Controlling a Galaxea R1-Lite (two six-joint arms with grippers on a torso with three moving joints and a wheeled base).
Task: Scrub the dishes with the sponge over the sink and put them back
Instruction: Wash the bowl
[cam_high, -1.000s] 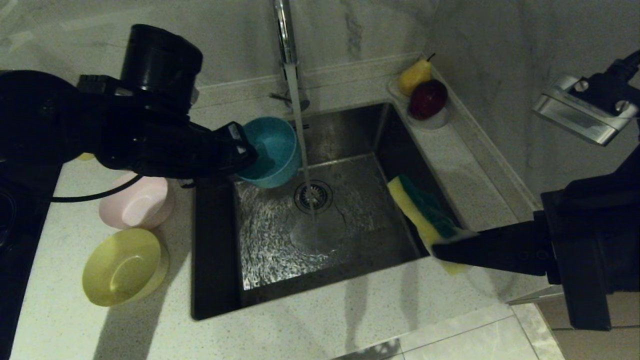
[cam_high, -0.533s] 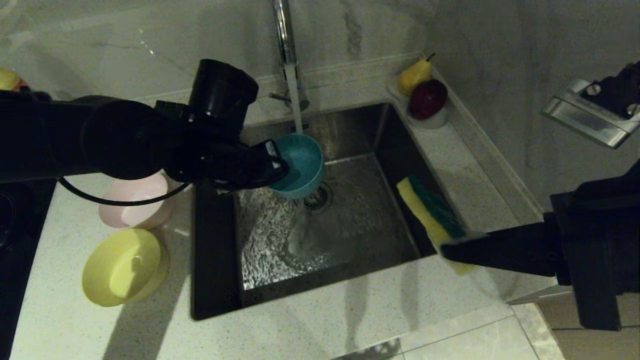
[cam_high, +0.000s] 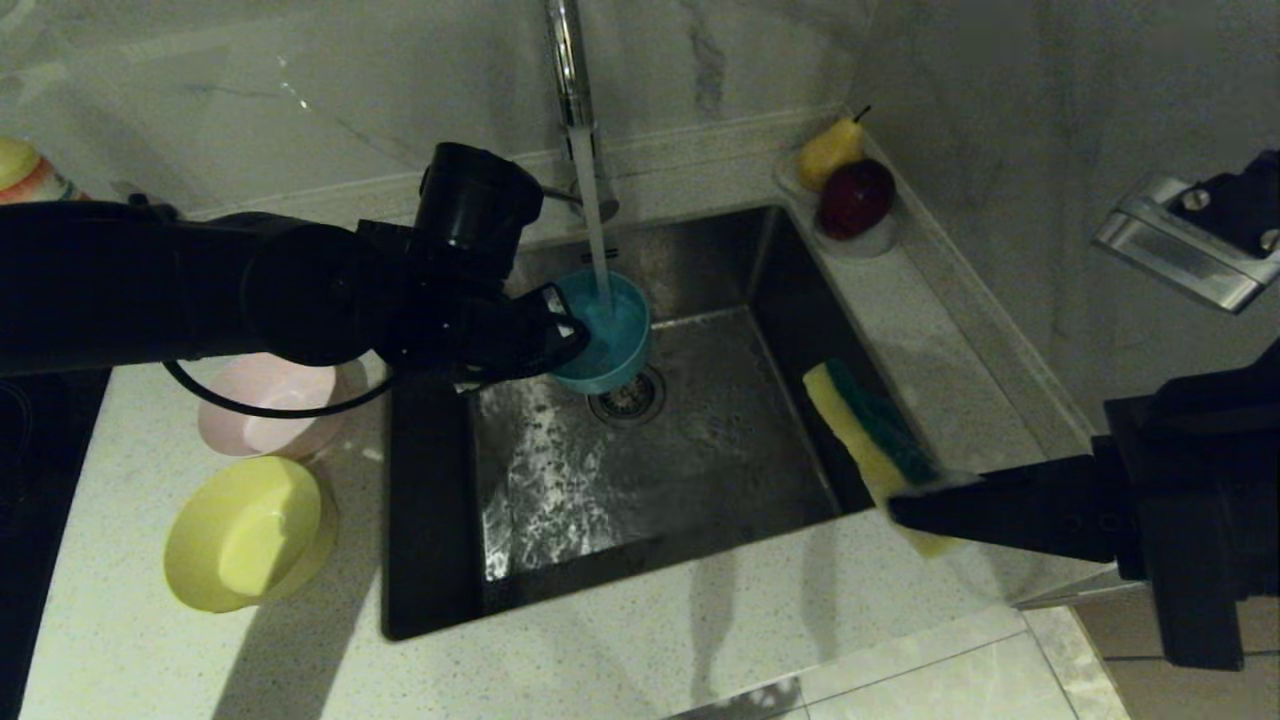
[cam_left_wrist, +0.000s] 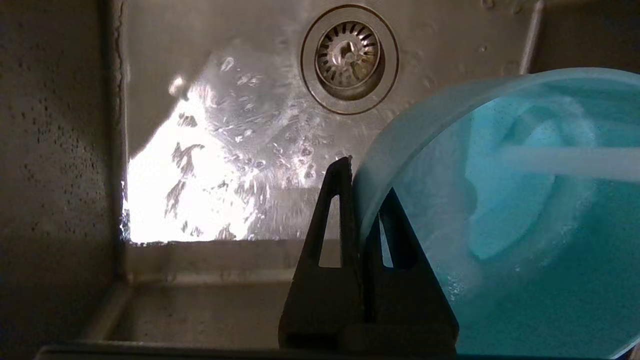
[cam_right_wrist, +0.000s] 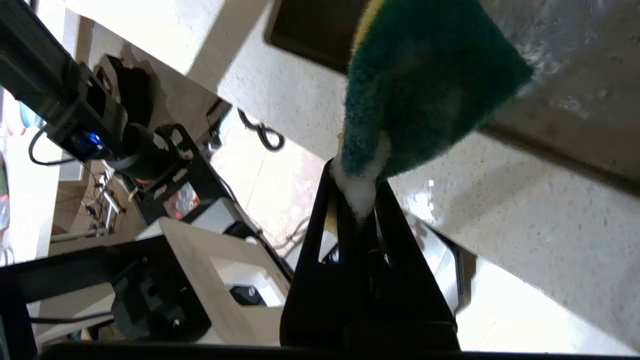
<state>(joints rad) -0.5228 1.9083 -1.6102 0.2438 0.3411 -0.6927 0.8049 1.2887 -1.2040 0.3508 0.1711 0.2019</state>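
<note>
Three bowls are showing: the left gripper (cam_high: 560, 335) is clamping the rim of one teal bowl (cam_high: 605, 335) over the sink (cam_high: 650, 470), catching water from the tap (cam_high: 570, 70), while one pink bowl (cam_high: 270, 410) and one yellow bowl (cam_high: 250, 535) are sitting on the counter (cam_high: 650, 650) by the sink's left edge. The right gripper (cam_high: 910, 505) is pinching one sponge (cam_high: 870, 435) above the sink's right edge.

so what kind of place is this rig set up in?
Likely a kitchen counter, perhaps a mock-up. A steel sink is set into a speckled countertop with the tap running, bowls wait beside it, and a pear and an apple sit in the corner.
</note>
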